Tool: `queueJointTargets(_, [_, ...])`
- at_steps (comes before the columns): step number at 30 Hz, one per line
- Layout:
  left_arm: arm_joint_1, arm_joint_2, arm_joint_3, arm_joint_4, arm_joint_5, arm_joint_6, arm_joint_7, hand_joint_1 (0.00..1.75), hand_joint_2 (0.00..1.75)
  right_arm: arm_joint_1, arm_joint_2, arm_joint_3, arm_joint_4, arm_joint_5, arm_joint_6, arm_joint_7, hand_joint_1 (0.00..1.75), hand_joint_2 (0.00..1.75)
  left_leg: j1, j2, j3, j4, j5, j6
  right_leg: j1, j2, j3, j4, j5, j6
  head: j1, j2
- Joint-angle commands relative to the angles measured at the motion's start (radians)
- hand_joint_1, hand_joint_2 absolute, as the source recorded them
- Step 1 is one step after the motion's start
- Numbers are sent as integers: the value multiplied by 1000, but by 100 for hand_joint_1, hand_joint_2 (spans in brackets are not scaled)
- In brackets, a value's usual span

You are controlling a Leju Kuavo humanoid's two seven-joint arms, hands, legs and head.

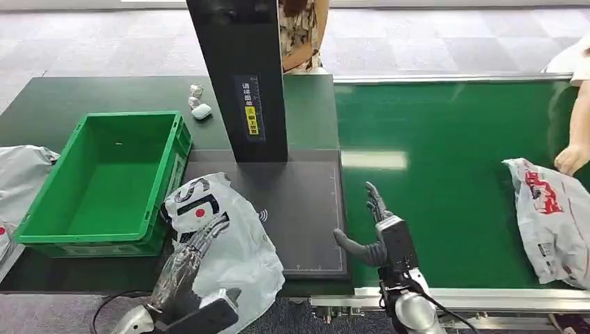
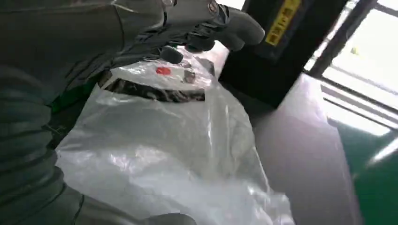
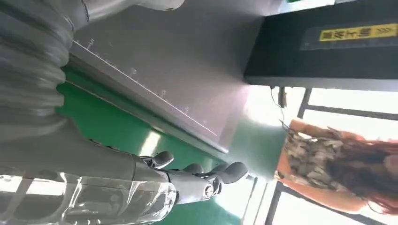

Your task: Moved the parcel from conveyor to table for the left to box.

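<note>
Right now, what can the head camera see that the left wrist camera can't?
Only the head view shows the whole green crate, the right robot hand open over the green conveyor, a second parcel on that conveyor, and a person's hand beside that second parcel.

Only the left wrist view shows, close up, the left robot hand's fingers on the parcel's printed end.

Both show the white parcel on the dark mat, the left robot hand on it, and the black post.
</note>
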Motion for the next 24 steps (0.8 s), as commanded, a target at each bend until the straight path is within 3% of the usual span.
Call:
queueJointTargets(1, [-26,227,-191,55,-70,-80,39,0,175,33,-2,-62,-72,-31,26,-21,0,175,0,-2,3,-2,0,0,0,-2,3,-1,-1,0,0,0])
queueJointTargets(5, [-71,270,-213,89,-98,-136,12,0,175,75,-21,-58,-161,-69,36,-52,0,175,1,-3,4,-2,0,-1,1,-3,5,-2,-1,-1,0,0])
queueJointTargets(24, [-180,255,-213,141,-105,-212,-26,0,175,161,-63,-40,-373,-80,27,-89,0,175,0,-2,1,-1,0,0,0,-2,2,-1,0,0,0,0])
